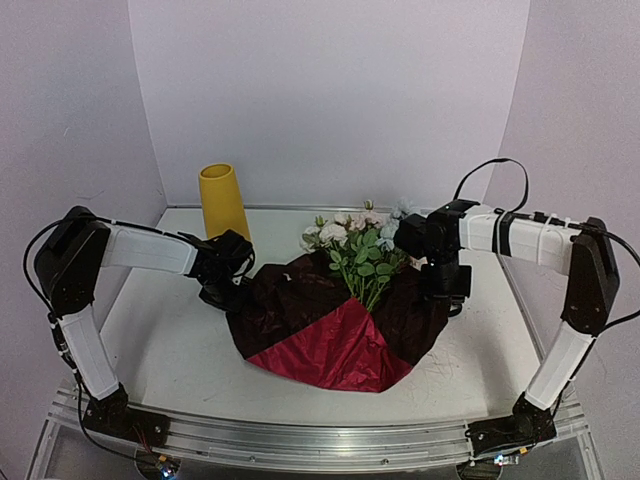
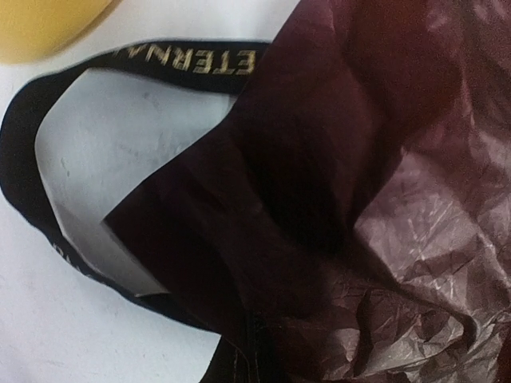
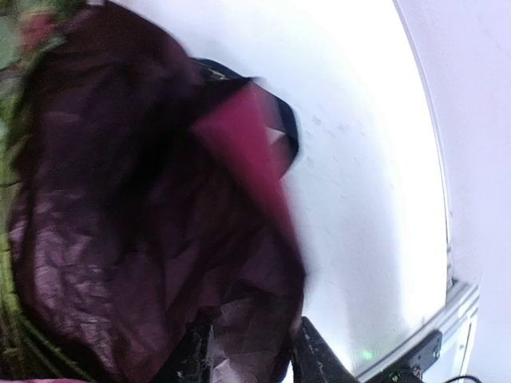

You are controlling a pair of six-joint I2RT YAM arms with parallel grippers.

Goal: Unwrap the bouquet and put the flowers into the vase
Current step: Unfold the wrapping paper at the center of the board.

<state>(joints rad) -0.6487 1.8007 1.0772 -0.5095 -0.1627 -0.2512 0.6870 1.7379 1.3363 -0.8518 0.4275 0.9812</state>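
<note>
The bouquet's flowers [image 1: 355, 245], pink, cream and pale blue with green leaves, lie on the opened dark red wrapping paper [image 1: 330, 335] in mid-table. The yellow vase [image 1: 222, 200] stands upright at the back left, and its edge [image 2: 40, 24] shows in the left wrist view. My left gripper [image 1: 222, 288] is shut on the paper's left edge; dark paper [image 2: 335, 239] hides its fingers. My right gripper [image 1: 446, 292] is at the paper's right edge. Its jaws [image 3: 249, 345] stand apart, with crinkled paper [image 3: 120, 223] bunched between the fingers [image 3: 315, 357].
A black ribbon [image 2: 192, 62] with gold lettering loops on the white table [image 1: 170, 340] beside the paper's left edge. Another stretch of ribbon [image 3: 286, 120] lies by the paper's right side. The metal front rail [image 1: 320, 440] runs along the near edge.
</note>
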